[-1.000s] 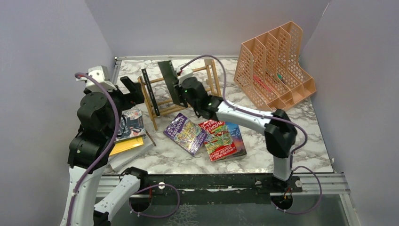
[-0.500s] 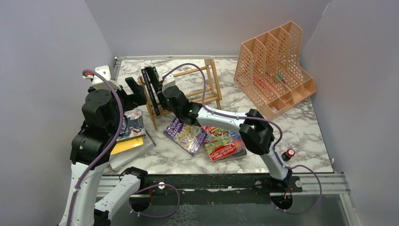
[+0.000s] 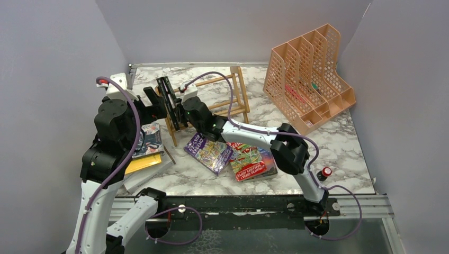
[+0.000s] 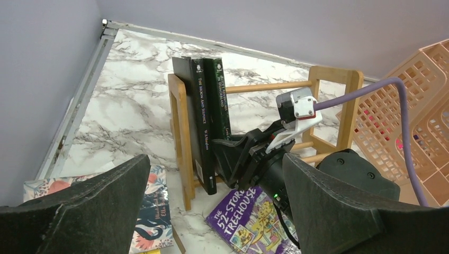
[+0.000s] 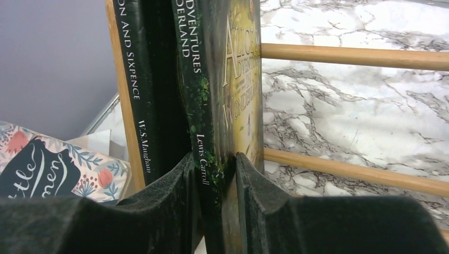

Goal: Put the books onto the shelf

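Note:
Two dark books stand upright at the left end of the light-wood shelf (image 3: 233,100): a black one (image 4: 198,116) against the end frame and a dark green one (image 5: 212,79) beside it. My right gripper (image 5: 214,164) has its fingers against both faces of the green book. Just left of the shelf, my left gripper (image 3: 151,103) is open wide and holds nothing. On the table lie a purple book (image 3: 208,150), a red book (image 3: 246,159) on a blue one (image 3: 267,156), and a floral book (image 3: 148,138) on a yellow one (image 3: 142,163).
A peach mesh file organiser (image 3: 310,79) stands at the back right. A small red-capped object (image 3: 325,172) lies near the right arm's base. Grey walls close in the left, back and right sides.
My right arm swung left and set the green book into the shelf beside the black one. My left gripper stayed near the shelf's left end.

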Available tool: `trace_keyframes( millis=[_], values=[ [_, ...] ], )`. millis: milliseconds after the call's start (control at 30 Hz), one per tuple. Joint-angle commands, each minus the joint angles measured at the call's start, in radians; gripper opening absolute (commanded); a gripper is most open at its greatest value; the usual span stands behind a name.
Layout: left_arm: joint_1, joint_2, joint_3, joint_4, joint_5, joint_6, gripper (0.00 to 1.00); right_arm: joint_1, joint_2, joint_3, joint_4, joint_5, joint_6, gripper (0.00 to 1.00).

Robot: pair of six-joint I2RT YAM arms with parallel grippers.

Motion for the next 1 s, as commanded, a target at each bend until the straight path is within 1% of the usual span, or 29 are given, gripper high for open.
trace_keyframes(
  millis=[0,100,133,200,233,267,333,400,600,733,800,867,967],
  values=[
    [0.002,-0.004,-0.006,-0.005,0.028,-0.006,0.95,0.009,-0.061,-0.002,0.001,-0.114,0.081,0.33],
    [0.002,-0.009,-0.006,-0.004,0.031,-0.005,0.95,0.008,-0.069,-0.005,0.002,-0.159,0.116,0.33],
    [0.002,-0.011,-0.006,-0.005,0.034,-0.005,0.95,0.006,-0.072,-0.005,0.002,-0.173,0.126,0.32],
    [0.002,-0.013,-0.007,-0.005,0.037,-0.005,0.95,0.003,-0.075,-0.005,0.001,-0.198,0.149,0.26],
    [0.002,-0.014,-0.007,-0.005,0.038,-0.005,0.95,0.002,-0.076,-0.004,0.001,-0.207,0.153,0.26],
    [0.002,-0.014,-0.007,-0.006,0.04,-0.005,0.95,0.002,-0.077,-0.002,0.002,-0.214,0.149,0.29],
    [0.002,-0.015,-0.008,-0.006,0.042,-0.005,0.95,0.002,-0.075,0.003,-0.002,-0.221,0.141,0.4],
    [0.002,-0.015,-0.007,-0.005,0.045,-0.003,0.95,0.002,-0.083,0.002,-0.012,-0.227,0.139,0.43],
    [0.002,-0.016,-0.003,-0.005,0.055,-0.007,0.95,-0.001,-0.129,-0.037,-0.007,-0.255,0.151,0.44],
    [0.002,-0.017,-0.001,-0.003,0.065,-0.013,0.96,-0.009,-0.161,-0.071,0.006,-0.302,0.169,0.39],
    [0.002,-0.014,-0.001,-0.004,0.066,-0.015,0.95,-0.017,-0.165,-0.08,0.009,-0.326,0.178,0.38],
    [0.002,-0.014,-0.004,-0.004,0.072,-0.018,0.96,-0.023,-0.161,-0.079,0.0,-0.334,0.179,0.39],
    [0.002,-0.012,-0.008,-0.005,0.084,-0.021,0.95,-0.029,-0.16,-0.077,-0.014,-0.322,0.18,0.44]
  ],
)
